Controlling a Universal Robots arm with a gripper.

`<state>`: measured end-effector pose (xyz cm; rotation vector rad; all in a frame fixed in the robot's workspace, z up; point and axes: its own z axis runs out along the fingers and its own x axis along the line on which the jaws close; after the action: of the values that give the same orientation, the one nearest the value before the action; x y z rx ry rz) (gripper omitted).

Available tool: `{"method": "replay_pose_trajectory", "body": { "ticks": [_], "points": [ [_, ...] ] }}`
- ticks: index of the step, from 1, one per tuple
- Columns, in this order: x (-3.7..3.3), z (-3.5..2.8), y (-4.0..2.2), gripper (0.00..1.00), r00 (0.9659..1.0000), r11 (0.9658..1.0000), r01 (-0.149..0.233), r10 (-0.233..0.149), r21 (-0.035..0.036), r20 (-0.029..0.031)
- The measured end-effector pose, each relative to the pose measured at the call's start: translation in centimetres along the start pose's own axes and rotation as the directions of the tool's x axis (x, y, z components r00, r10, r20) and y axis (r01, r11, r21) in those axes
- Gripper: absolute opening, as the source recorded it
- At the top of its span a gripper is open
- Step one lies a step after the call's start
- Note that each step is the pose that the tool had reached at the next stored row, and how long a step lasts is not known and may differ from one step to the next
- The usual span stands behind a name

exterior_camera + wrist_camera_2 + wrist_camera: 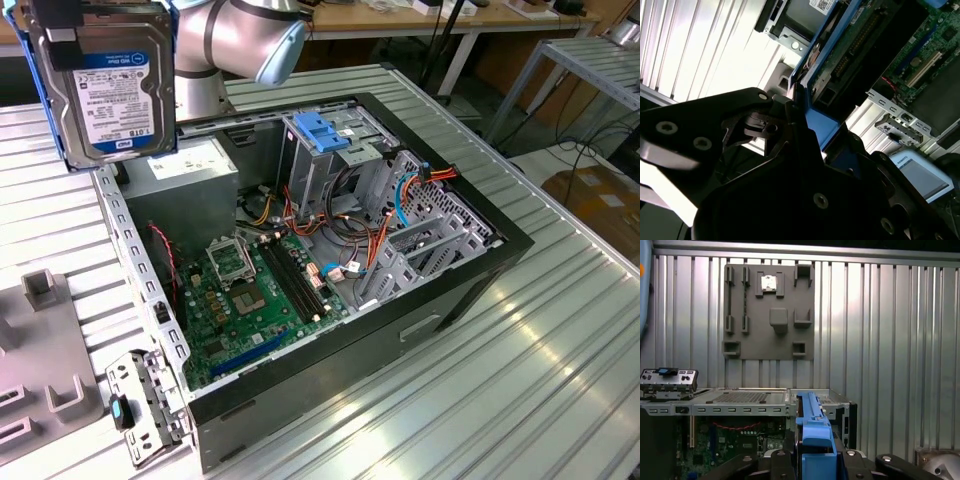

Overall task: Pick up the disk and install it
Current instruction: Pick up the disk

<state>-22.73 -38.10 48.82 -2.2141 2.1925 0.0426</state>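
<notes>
The claw pinches the disk, upright above the computer case.

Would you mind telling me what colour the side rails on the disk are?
Blue rails on the disk, best seen in the first wrist view.

Ribbed metal table carries open computer case, grey plate (slotted holders).

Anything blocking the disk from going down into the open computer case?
Nothing visible does. The gripper holds the disk raised above the computer case, which is open on top. Loose cables lie beside the drive cage.
</notes>
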Motion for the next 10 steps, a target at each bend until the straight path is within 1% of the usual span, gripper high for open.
{"method": "replay_pose_trajectory", "body": {
  "ticks": [2, 8, 10],
  "points": [
    [0.24, 0.0, -0.15, 0.37, 1.0, 1.0, 0.0, 0.0, 0.0, 0.0],
    [0.64, 0.0, -0.59, 0.37, 1.0, 1.0, 0.0, 0.0, -0.0001, -0.0001],
    [0.74, 0.0, -0.87, 0.37, 1.0, 1.0, 0.0, 0.0, -0.0001, -0.0002]
  ]
}}
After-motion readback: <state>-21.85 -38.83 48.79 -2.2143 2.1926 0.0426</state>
